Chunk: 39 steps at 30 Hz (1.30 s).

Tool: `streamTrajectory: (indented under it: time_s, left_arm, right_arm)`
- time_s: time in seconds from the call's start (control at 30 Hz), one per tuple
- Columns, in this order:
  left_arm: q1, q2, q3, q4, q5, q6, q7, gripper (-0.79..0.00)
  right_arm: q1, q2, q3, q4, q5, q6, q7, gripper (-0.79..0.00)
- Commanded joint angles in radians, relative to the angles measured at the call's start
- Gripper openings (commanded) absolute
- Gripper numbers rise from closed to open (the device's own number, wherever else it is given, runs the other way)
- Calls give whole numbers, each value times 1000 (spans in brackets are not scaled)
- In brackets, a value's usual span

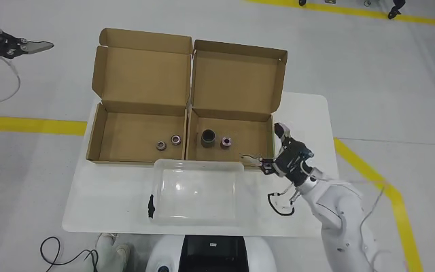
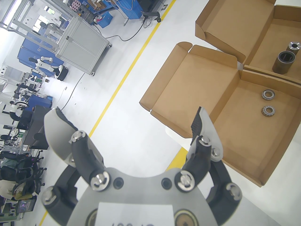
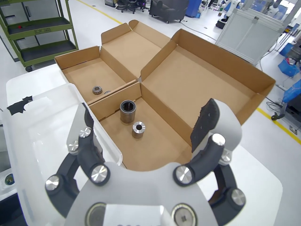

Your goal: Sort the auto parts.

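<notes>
Right claw (image 3: 148, 112) wide, empty, over right box's (image 3: 164, 149) near edge; sleeve (image 3: 128, 112) and bushing (image 3: 138, 130) stand upright just ahead. Left claw (image 2: 128, 116) wide, well off bench (image 3: 247, 165); I'd judge right nearer.

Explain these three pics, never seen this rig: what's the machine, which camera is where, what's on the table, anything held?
A two-armed robot at a white table. One picture looks down from above its arms; the other two come from a camera on each wrist. On the table: a clear plastic bin and two open cardboard boxes. The left box holds two ring bearings; the right box holds a dark sleeve and a small metal cylinder. The left gripper hangs beside the table, the right gripper near the right box. Both are open and hold nothing.
</notes>
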Motion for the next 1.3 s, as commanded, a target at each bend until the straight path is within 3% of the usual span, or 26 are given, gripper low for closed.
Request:
streamTrajectory:
  time_s: [0.0,0.47,1.27]
  left_arm:
    - [0,0,0,0,0,0,0,0]
    - [0,0,0,0,0,0,0,0]
    - [0,0,0,0,0,0,0,0]
  right_arm:
    - [-40,4,25,-34,-5,15,-18,0]
    - [-256,24,140,-237,-17,81,-91,0]
    - [-303,31,147,-283,-39,122,-113,0]
